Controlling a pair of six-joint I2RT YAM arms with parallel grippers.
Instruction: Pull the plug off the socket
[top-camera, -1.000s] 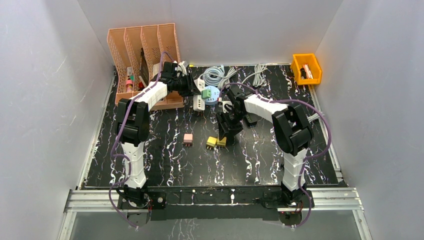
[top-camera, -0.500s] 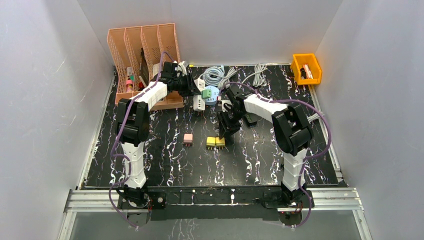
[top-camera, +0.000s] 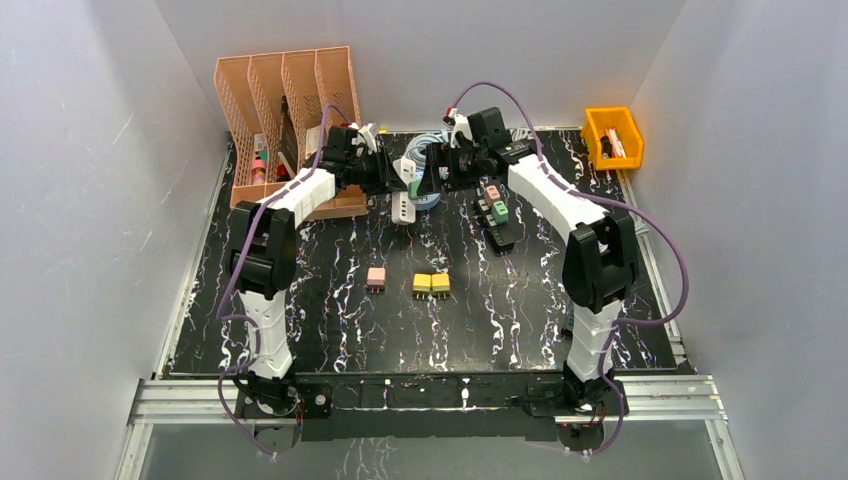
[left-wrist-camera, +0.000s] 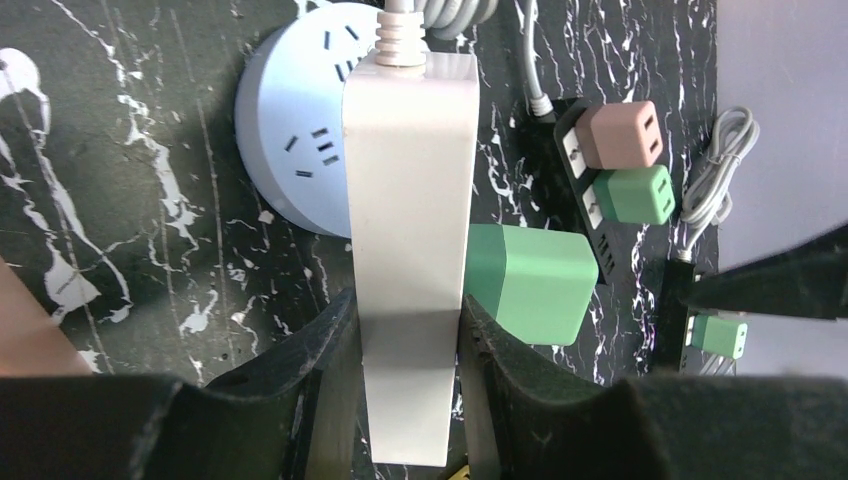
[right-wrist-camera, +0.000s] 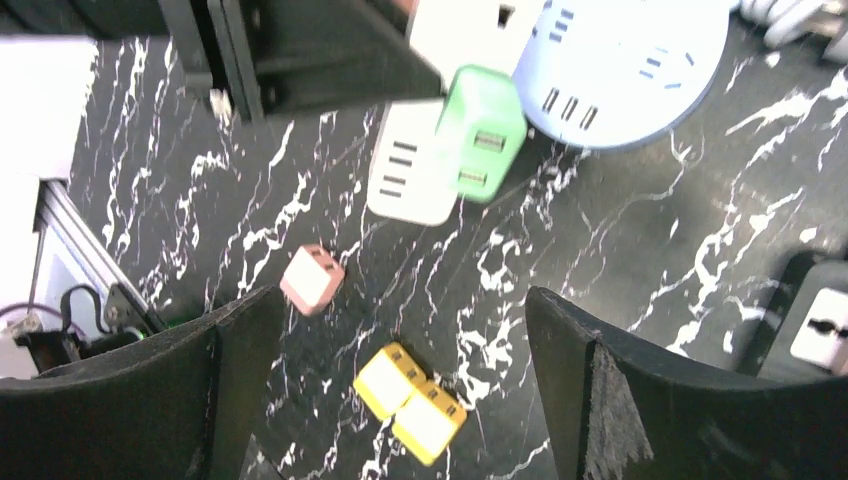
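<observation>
My left gripper (left-wrist-camera: 405, 310) is shut on a white power strip (left-wrist-camera: 410, 200) and holds it near its middle. It also shows in the top view (top-camera: 390, 185). A green plug (left-wrist-camera: 525, 280) sits in the strip's right side. In the right wrist view the green plug (right-wrist-camera: 482, 130) and the strip (right-wrist-camera: 415, 170) lie ahead of my right gripper (right-wrist-camera: 410, 380), which is open, empty and above the table. In the top view the right gripper (top-camera: 437, 178) hovers just right of the green plug (top-camera: 413, 187), not touching it.
A round pale-blue socket (left-wrist-camera: 300, 130) lies behind the strip. A black power strip (top-camera: 497, 215) carries a pink and a green plug. Two yellow plugs (top-camera: 431, 284) and a pink plug (top-camera: 376, 278) lie mid-table. An orange file rack (top-camera: 290, 100) and yellow bin (top-camera: 612, 135) stand at the back.
My right arm has left the yellow plugs at mid-table and swung to the back, its open gripper now beside the green plug. The left gripper has kept hold of the white strip.
</observation>
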